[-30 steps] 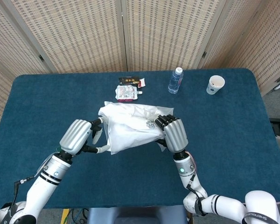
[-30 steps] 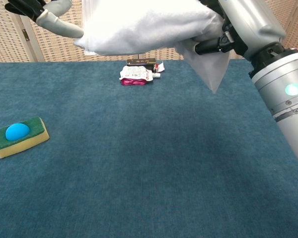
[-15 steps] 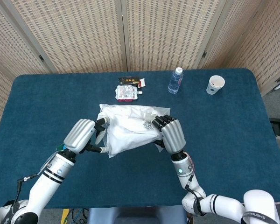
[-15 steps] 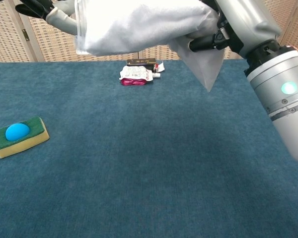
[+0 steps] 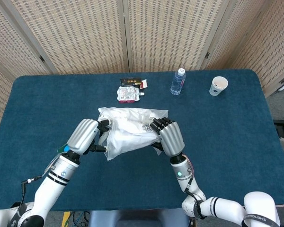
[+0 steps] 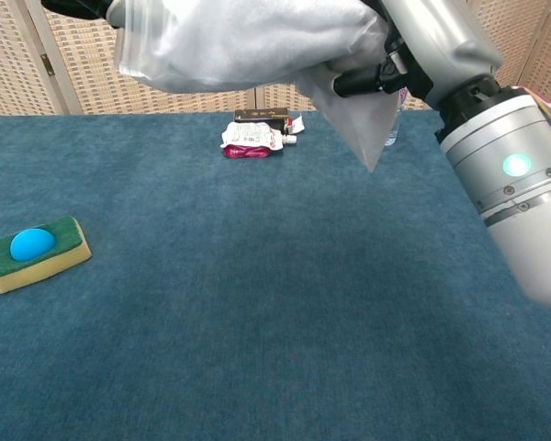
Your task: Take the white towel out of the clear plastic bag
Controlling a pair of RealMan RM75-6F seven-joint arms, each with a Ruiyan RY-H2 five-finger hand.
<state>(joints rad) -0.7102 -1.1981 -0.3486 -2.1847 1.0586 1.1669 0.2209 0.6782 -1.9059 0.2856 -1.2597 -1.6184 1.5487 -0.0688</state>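
Observation:
The clear plastic bag hangs in the air above the table's middle with the white towel bunched inside it. My left hand grips the bag's left end. My right hand grips the bag's right end, fingers closed on plastic and cloth. In the chest view the bundle fills the top of the frame, a clear corner of the bag drooping below my right hand. Only dark fingertips of the left hand show there.
A pink pouch and a dark packet lie behind the bag. A water bottle and paper cup stand at the back right. A sponge with a blue ball lies at the near left.
Both hands have drawn slightly together, the bagged towel shifting a little toward the left and slightly higher in the chest view. The grips are unchanged.

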